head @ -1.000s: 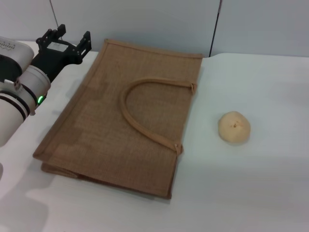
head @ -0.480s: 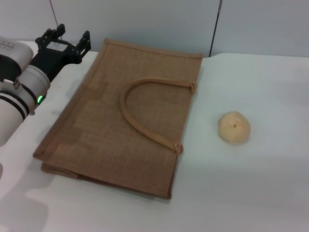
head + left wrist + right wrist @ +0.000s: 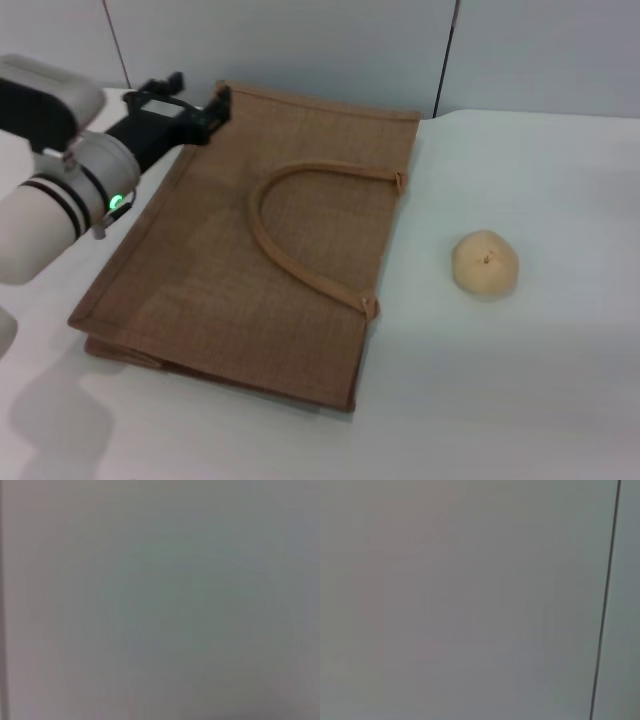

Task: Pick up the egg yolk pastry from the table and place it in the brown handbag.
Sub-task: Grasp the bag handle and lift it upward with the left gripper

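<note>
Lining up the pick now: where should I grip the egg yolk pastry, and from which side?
Grip the egg yolk pastry across its widest girth, coming straight down from above. It sits dome-up on the table, apart from the brown handbag, so all sides look open.

left arm (image 3: 55, 205): white rounded links, black ring bands, green LED lit, black angular gripper (image 3: 190, 98) at tip.
</note>
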Robot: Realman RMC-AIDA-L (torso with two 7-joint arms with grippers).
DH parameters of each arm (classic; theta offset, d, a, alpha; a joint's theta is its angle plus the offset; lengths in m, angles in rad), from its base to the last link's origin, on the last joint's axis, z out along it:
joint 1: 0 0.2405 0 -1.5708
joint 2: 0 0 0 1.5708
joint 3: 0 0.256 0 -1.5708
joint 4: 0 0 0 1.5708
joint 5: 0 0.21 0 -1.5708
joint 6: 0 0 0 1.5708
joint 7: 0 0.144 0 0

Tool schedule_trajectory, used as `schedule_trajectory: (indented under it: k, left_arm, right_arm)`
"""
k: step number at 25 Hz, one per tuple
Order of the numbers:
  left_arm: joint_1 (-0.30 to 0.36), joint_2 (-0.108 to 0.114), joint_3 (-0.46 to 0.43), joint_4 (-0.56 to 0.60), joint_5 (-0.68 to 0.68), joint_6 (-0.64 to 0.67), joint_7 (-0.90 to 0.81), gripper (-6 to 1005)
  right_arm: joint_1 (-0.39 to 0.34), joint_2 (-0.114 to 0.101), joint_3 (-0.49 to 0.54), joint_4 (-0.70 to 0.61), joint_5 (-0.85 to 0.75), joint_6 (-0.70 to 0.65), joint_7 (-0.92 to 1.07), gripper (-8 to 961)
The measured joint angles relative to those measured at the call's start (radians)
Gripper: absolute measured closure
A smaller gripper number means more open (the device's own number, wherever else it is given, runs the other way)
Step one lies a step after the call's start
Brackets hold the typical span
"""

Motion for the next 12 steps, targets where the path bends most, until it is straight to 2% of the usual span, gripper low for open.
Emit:
schedule_trajectory:
  k: [6, 12]
  left_arm:
    - [-0.028, 0.000, 0.001, 0.002, 0.174, 0.035, -0.084, 304]
    - [-0.035, 0.003, 0.001, 0.010, 0.276, 0.079, -0.123, 304]
  right_arm:
    - [0.001, 0.000, 0.000, -0.001, 0.000, 0.002, 0.000, 60]
    - [-0.002, -0.001, 0.000, -0.002, 0.000, 0.013, 0.000, 60]
